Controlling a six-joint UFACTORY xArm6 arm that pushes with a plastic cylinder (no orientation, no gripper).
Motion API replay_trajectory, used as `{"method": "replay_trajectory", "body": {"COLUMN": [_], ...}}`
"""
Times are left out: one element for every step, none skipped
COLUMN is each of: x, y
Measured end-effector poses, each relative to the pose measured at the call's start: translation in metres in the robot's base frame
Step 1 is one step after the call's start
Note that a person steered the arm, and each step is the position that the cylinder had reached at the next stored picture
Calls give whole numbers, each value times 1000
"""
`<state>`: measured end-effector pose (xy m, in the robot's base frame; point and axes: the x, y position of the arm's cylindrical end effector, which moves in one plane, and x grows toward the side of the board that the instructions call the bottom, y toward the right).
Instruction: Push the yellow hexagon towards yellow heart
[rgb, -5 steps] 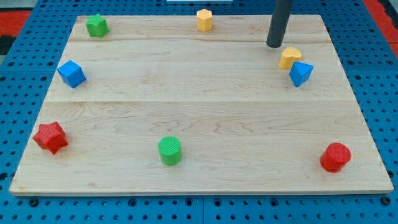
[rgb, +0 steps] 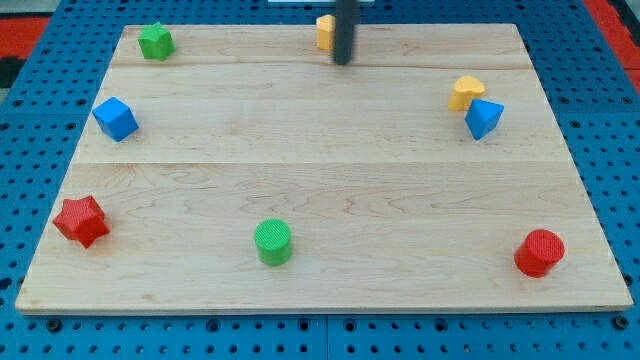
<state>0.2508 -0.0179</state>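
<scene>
While the yellow hexagon (rgb: 323, 31) shows only its left edge at the board's (rgb: 320, 180) top, my bare tip (rgb: 343, 60) has shifted leftward from beside the yellow heart (rgb: 465, 92), now overlapping it.

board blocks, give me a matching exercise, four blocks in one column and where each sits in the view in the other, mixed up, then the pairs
Blocks
1. green star
2. red cylinder
3. yellow heart
4. red star

Places
A. bottom right corner of the board
B. right side, touching the blue block
C. top left corner
D. lower left edge

Pairs: 1-C, 2-A, 3-B, 4-D
</scene>
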Motion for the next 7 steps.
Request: {"method": "replay_trajectory", "body": {"x": [-22,-50,-54,-54,-59,-51,-41], "y": [-59,-45,-20,41,75,110,126]}}
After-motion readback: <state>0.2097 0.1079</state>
